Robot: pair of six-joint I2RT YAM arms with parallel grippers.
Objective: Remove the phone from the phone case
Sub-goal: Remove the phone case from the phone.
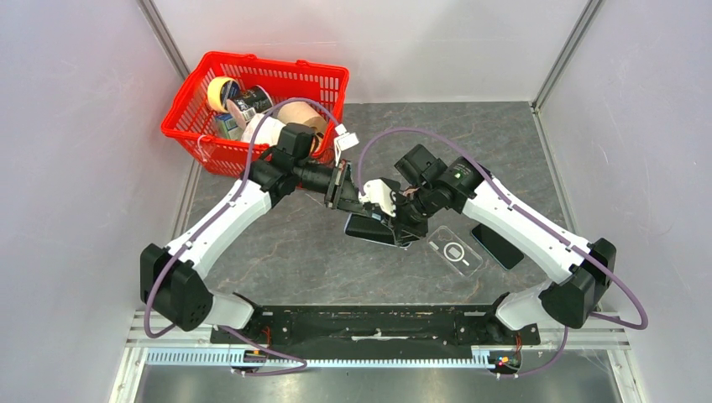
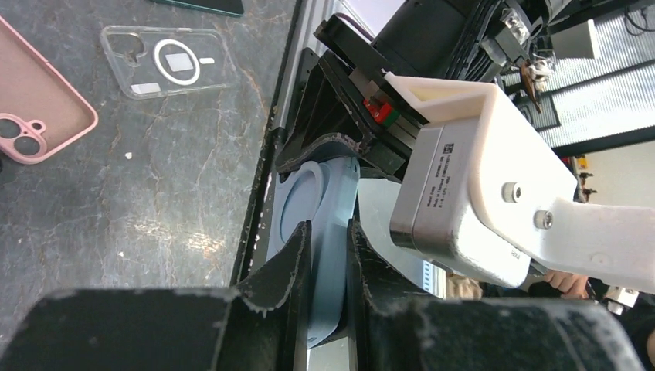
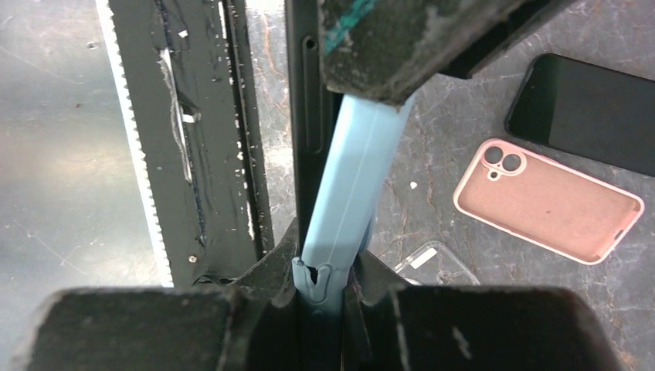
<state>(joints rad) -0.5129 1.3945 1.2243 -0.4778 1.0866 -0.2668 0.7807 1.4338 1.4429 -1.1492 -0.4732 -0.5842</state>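
Blue phone case point(image 3: 351, 178) with dark phone point(image 1: 372, 228) in it, held above the middle of the table point(image 1: 277, 252), left gripper point(image 2: 328, 239) clamped on one edge, right gripper point(image 3: 328, 282) clamped on the opposite edge, pink case point(image 3: 548, 199) lying nearby

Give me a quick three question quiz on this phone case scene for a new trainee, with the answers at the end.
1. Multiple choice: what colour is the phone case clamped by the left gripper and the right gripper? A pink, B light blue, C clear.
2. True or false: the pink case lies on the table with no gripper on it.
3. Fill in: the basket at the far left is ___.
Key: 1 B; 2 true; 3 red.
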